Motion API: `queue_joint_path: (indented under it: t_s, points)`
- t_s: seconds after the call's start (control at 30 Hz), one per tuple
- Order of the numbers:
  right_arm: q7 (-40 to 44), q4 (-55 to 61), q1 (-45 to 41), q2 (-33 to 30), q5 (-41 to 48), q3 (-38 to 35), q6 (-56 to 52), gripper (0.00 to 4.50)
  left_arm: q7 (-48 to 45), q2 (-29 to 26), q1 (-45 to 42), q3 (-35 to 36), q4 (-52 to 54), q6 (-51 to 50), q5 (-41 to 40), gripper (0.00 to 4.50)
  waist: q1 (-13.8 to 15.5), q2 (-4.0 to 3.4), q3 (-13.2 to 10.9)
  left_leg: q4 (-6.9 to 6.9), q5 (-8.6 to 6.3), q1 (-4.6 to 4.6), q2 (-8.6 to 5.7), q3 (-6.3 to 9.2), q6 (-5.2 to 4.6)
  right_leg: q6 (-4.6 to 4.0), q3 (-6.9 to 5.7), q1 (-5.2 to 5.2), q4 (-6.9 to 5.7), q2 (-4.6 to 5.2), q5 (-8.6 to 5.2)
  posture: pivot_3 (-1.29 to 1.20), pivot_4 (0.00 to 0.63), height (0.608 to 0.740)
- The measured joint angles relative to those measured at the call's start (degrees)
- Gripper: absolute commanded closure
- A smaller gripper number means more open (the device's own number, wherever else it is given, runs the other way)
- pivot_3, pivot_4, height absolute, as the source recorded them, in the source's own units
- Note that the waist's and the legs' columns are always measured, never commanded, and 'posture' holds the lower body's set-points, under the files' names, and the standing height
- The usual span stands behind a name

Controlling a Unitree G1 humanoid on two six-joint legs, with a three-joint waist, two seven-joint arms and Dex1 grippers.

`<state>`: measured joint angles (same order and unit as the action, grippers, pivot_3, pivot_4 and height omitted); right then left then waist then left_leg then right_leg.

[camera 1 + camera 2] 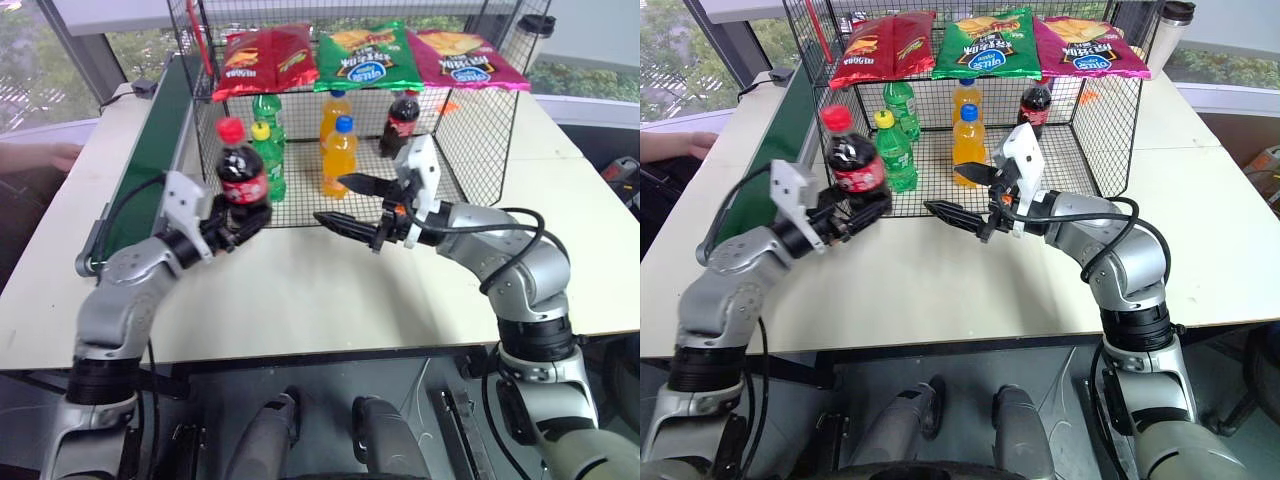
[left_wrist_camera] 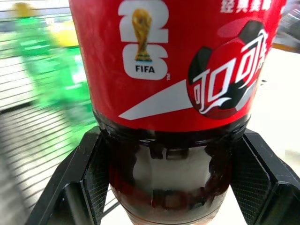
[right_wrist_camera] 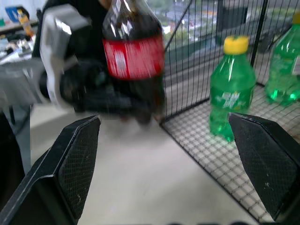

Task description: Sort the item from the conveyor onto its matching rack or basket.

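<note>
Gripping low on the small plastic cola bottle [image 1: 242,172] with its red cap and red label, the left gripper [image 1: 237,222] is holding it upright above the white table [image 1: 300,290], just in front of the large black wire-mesh cage [image 1: 480,130] and beside the long dark-green conveyor belt [image 1: 150,150]. Its wrist view is showing what the head views cannot: two black fingers [image 2: 89,178] pressing the dark lower body beneath a label bearing a trophy emblem. Facing it, the right gripper [image 1: 348,202] is hovering with jaws spread wide and nothing between them; its own wrist view is catching the cola bottle and a green bottle with a yellow cap [image 3: 230,89] on the mesh floor. Inside the cage, green bottles [image 1: 268,150], two orange-drink bottles [image 1: 338,150] and another cola bottle [image 1: 401,122] are standing. Three crisp bags [image 1: 365,55], red, green and magenta, are lying on the top shelf.
</note>
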<state>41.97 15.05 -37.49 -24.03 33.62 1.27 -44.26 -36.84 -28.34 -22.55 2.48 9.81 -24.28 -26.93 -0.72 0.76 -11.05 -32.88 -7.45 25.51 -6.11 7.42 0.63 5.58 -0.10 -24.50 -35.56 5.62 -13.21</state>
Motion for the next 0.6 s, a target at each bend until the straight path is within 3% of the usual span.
queue_joint_path:
  t_s: [0.27,0.6]
  points:
    - [-2.98,1.20,-0.89,0.04,1.49,-0.30,-1.45,0.00,-6.35,4.64,-0.87,-10.47,-4.51,5.96,6.30,1.62,0.07,0.00,0.00,-0.02,0.00,0.01,0.00,-0.01,-0.02,0.00,0.00,0.02,0.02,0.01,0.01,0.00,0.150,0.738]
    - [-4.52,2.43,-0.93,-0.28,2.34,-0.69,-2.67,0.00,-10.20,8.37,-4.29,-13.50,-8.11,10.49,10.25,1.62,0.04,0.00,0.00,-0.02,0.01,0.01,-0.01,-0.01,-0.04,0.01,0.00,0.02,0.02,-0.02,0.01,0.00,0.150,0.738]
